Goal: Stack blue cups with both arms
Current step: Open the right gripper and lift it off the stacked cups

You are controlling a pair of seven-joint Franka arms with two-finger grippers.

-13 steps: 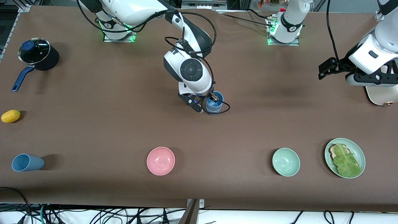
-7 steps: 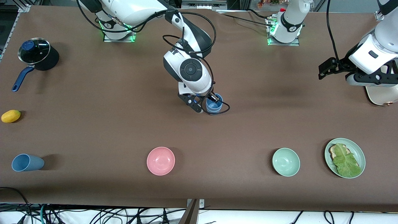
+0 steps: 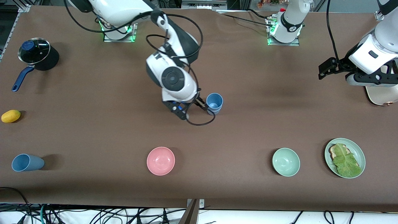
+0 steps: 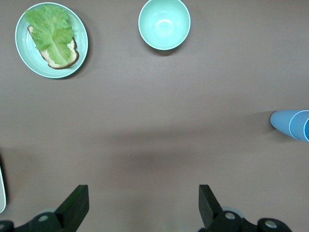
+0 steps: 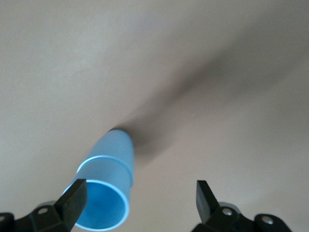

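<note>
On the brown counter (image 3: 93,130), mid-length, about midway from the front camera to the arm bases: stacked blue cups (image 3: 214,103), upright, sky blue, one nested in the other with the inner rim standing just above the outer. In the right wrist view the pair (image 5: 107,188) shows as two rims one over the other.

Right gripper (image 3: 194,110): just beside the stack, toward the right arm's end of the counter. Jaws wide apart, holding nothing. In the right wrist view one finger overlaps the stack's rim and the other stands well apart from it; whether the near finger touches the rim cannot be told.

Left gripper (image 3: 326,67): over the left arm's end of the counter, well apart from the stack; arm waiting. Jaws wide apart, empty, as the left wrist view (image 4: 142,208) shows, over bare counter.

Third blue cup (image 3: 27,162): duller slate blue, standing upright near the front camera at the right arm's end, well apart from both grippers.

Other items:
- Pink bowl (image 3: 160,161), near the front camera.
- Pale green bowl (image 3: 286,162), same row, toward the left arm's end.
- Green plate (image 3: 360,155) carrying toast and a lettuce leaf, beside the green bowl.
- Black lidded saucepan (image 3: 35,55) with blue handle, right arm's end.
- Yellow fruit (image 3: 11,116), between saucepan and slate cup.
</note>
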